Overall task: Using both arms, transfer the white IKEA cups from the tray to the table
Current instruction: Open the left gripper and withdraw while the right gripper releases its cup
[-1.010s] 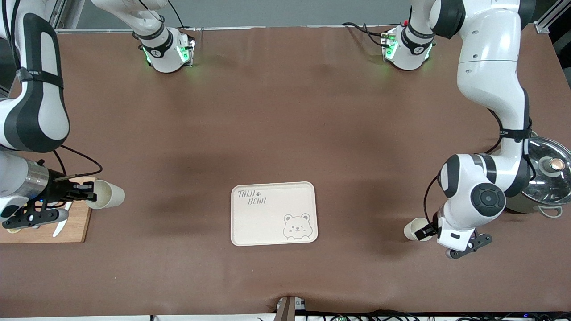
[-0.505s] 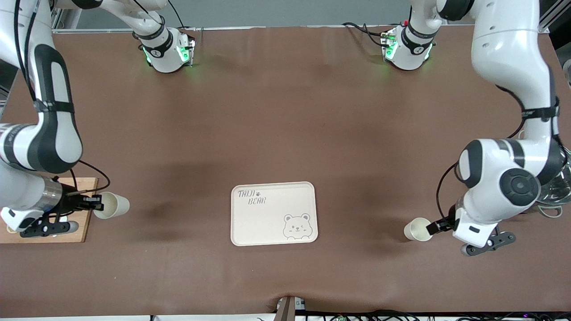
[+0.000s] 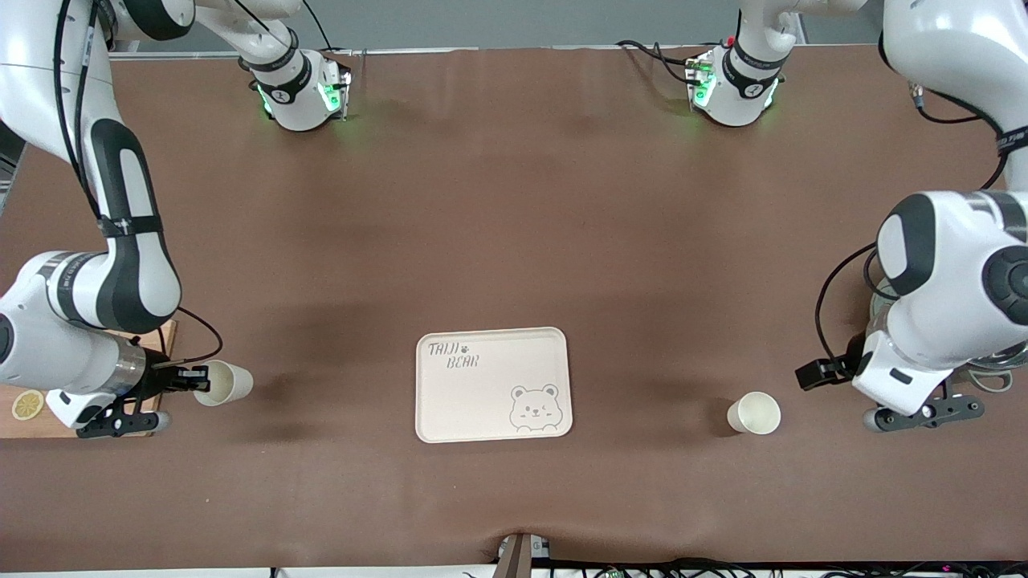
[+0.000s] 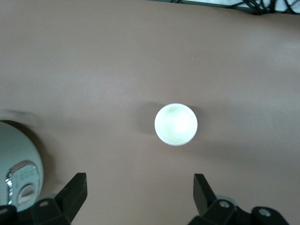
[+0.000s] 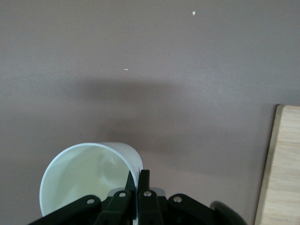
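One white cup (image 3: 754, 413) stands upright on the brown table toward the left arm's end, level with the bear-printed tray (image 3: 492, 384). It shows from above in the left wrist view (image 4: 176, 124). My left gripper (image 3: 813, 374) is open and empty, up in the air beside that cup and apart from it; its fingertips (image 4: 75, 187) frame bare table. My right gripper (image 3: 191, 378) is shut on the rim of the other white cup (image 3: 225, 383), held tilted over the table by the wooden board. In the right wrist view the fingers (image 5: 139, 180) pinch the cup's wall (image 5: 89, 176).
A wooden board (image 3: 76, 421) with a lemon slice (image 3: 26, 404) lies at the right arm's end. A metal pot with a lid (image 3: 988, 365) sits at the left arm's end, mostly hidden by the left arm. A rounded grey appliance (image 4: 16, 159) shows in the left wrist view.
My left gripper has let go of its cup and drawn up and away toward its end of the table. My right gripper has carried its cup off the board toward the tray.
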Robot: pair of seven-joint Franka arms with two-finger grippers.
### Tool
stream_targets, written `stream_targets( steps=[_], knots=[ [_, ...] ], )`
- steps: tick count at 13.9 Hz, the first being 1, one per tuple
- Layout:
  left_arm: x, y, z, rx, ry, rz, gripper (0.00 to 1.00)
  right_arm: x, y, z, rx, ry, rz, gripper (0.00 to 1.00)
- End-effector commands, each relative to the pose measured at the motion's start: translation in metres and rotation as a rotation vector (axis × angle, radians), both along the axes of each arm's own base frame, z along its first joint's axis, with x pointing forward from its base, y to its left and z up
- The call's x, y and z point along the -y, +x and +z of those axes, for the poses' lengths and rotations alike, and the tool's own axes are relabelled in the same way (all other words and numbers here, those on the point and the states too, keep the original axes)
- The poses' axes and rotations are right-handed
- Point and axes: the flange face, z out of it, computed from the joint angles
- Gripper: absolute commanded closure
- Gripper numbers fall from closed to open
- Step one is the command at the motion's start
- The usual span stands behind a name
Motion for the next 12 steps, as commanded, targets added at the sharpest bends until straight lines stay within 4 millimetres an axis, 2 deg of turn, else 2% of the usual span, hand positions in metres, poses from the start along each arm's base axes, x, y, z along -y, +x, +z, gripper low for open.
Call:
stream_targets(
  steps=[1, 9, 12],
  knots=[
    [0.003, -0.022, 0.038, -0.024, -0.009, -0.048, 0.0, -0.004, 0.004, -0.015, 0.02, 0.015, 0.006, 1.0],
    [-0.007, -0.06, 0.121, -0.007, -0.048, -0.068, 0.0, -0.012, 0.006, -0.05, 0.008, 0.018, 0.012, 1.0],
    [-0.01, -0.066, 0.135, 0.005, -0.049, -0.065, 0.0, -0.017, 0.008, -0.064, 0.015, 0.015, 0.016, 1.0]
  ],
)
